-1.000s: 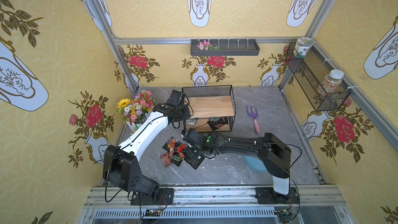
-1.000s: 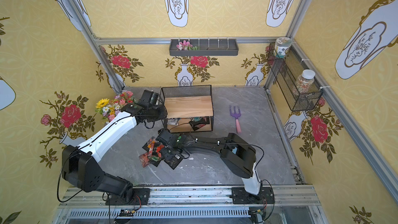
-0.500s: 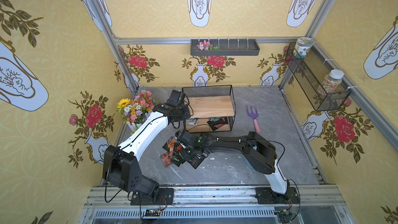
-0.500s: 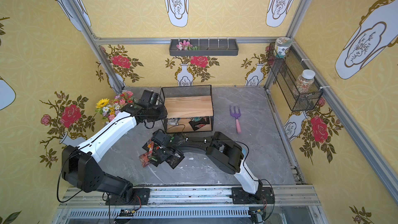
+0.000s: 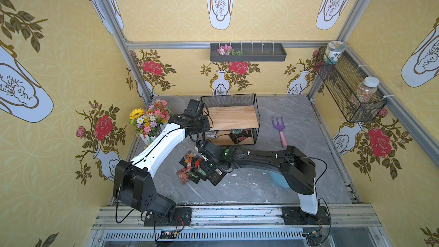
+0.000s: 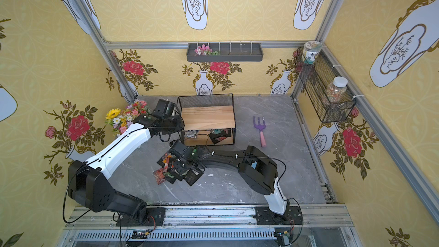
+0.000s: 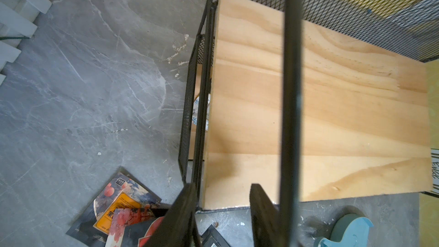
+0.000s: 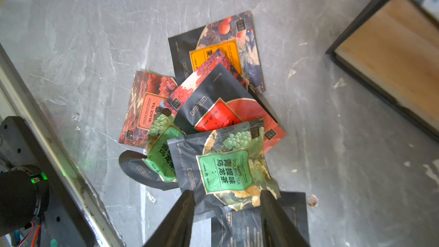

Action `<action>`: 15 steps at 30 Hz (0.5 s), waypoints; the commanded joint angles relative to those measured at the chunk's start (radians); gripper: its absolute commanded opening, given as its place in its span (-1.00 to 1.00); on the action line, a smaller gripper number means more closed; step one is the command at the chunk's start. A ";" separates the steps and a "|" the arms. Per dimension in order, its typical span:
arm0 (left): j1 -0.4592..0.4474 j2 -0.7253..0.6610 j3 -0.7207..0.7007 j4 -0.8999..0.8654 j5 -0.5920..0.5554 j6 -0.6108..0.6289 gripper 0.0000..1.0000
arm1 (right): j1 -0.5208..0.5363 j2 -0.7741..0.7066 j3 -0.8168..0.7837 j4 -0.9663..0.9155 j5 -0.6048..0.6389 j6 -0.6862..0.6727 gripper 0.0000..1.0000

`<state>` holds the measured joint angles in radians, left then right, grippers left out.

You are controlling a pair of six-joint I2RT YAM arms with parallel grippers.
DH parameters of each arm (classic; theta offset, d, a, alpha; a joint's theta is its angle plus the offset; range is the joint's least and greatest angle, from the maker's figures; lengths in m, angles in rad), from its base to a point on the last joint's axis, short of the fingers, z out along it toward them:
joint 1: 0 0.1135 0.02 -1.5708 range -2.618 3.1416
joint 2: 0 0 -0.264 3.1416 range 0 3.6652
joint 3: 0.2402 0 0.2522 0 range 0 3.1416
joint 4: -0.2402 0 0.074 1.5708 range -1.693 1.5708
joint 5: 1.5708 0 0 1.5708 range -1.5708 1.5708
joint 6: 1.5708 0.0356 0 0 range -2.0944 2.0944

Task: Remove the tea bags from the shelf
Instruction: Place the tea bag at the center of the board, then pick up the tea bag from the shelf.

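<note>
Shelf point(image 5: 232, 117) lower tier: mostly under the top board in both top views, tea bags point(image 5: 238, 136) there too small to count. Right gripper point(image 8: 226, 194): fingertips hidden from above by its own wrist, which also covers part of the floor pile point(image 5: 190, 172). Wrist view crops the finger roots; contact with the green sachet point(image 8: 225, 169) unclear. Left wrist view: blurred black bar point(image 7: 291, 91) crosses the board, teal object point(image 7: 344, 231) cropped.

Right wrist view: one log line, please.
right end effector: open | green-labelled black tea sachet: atop floor pile | two-tier wooden wire shelf: sachets inside
</note>
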<state>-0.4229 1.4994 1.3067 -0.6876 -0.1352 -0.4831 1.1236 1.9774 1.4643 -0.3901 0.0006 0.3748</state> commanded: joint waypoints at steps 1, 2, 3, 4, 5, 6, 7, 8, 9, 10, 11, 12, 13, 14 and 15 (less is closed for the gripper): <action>-0.001 0.003 -0.003 0.010 0.025 -0.005 -0.14 | 0.003 -0.043 -0.023 0.023 0.023 0.022 0.05; -0.001 0.004 -0.003 0.009 0.025 -0.005 -0.14 | 0.003 -0.061 -0.036 0.025 0.030 0.031 0.06; -0.002 0.004 -0.003 0.009 0.025 -0.005 -0.14 | 0.002 -0.089 -0.058 0.032 0.042 0.043 0.06; -0.002 0.005 -0.002 0.009 0.025 -0.005 -0.14 | 0.001 -0.111 -0.080 0.038 0.052 0.056 0.06; -0.002 0.005 -0.001 0.011 0.026 -0.006 -0.14 | -0.002 -0.147 -0.110 0.046 0.066 0.072 0.06; -0.002 0.006 -0.001 0.011 0.025 -0.007 -0.14 | -0.007 -0.181 -0.140 0.055 0.077 0.100 0.06; -0.002 0.006 -0.001 0.010 0.026 -0.008 -0.14 | -0.015 -0.209 -0.166 0.062 0.088 0.125 0.06; -0.002 0.006 0.000 0.011 0.028 -0.008 -0.14 | -0.022 -0.247 -0.201 0.070 0.100 0.159 0.07; -0.003 0.007 0.002 0.010 0.029 -0.008 -0.14 | -0.033 -0.289 -0.236 0.080 0.114 0.195 0.07; -0.003 0.007 0.003 0.008 0.028 -0.008 -0.14 | -0.042 -0.322 -0.269 0.093 0.117 0.226 0.07; -0.002 0.007 0.005 0.008 0.029 -0.008 -0.14 | -0.060 -0.360 -0.303 0.106 0.116 0.262 0.07; -0.002 0.007 0.008 0.006 0.028 -0.008 -0.14 | -0.076 -0.395 -0.333 0.116 0.116 0.298 0.07; -0.002 0.009 0.009 0.005 0.028 -0.010 -0.14 | -0.089 -0.428 -0.358 0.126 0.119 0.335 0.07; -0.004 0.009 0.013 0.004 0.028 -0.010 -0.14 | -0.106 -0.461 -0.390 0.138 0.124 0.379 0.07; -0.003 0.010 0.013 0.003 0.028 -0.009 -0.14 | -0.125 -0.495 -0.421 0.151 0.129 0.432 0.07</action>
<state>-0.4240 1.5013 1.3121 -0.6891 -0.1345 -0.4885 1.0267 1.5440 1.0954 -0.3115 0.0959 0.6392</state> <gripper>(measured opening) 0.427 0.533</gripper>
